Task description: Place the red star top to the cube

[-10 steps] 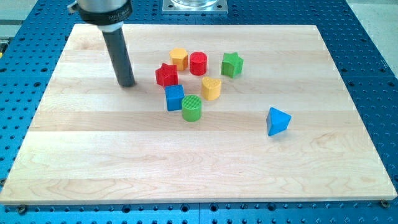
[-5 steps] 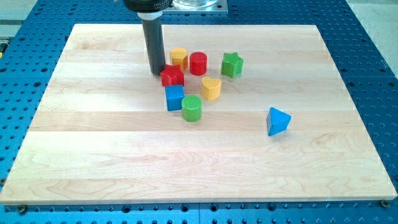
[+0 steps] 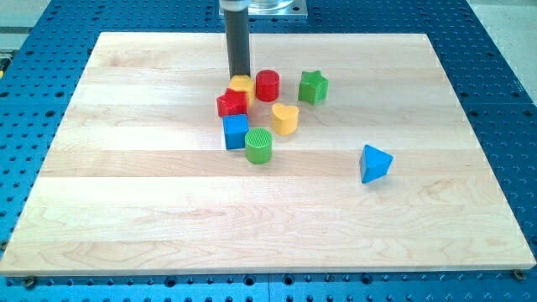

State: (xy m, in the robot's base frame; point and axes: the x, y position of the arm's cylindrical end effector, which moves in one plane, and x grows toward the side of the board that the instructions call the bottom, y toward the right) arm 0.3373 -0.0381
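The red star (image 3: 232,102) lies in the upper middle of the frame, directly above the blue cube (image 3: 236,132) and touching or nearly touching its top edge. My tip (image 3: 240,75) stands at the upper edge of the yellow block (image 3: 243,85), which presses against the star's upper right. The rod has no hand or jaws to open or close. Right of the yellow block sit a red cylinder (image 3: 268,85) and a green star (image 3: 313,86); a yellow heart (image 3: 285,119) and a green cylinder (image 3: 259,145) lie lower. A blue pyramid (image 3: 374,163) rests apart at centre right. All sit on a pale wooden board (image 3: 126,193), itself on a blue perforated table (image 3: 512,101).
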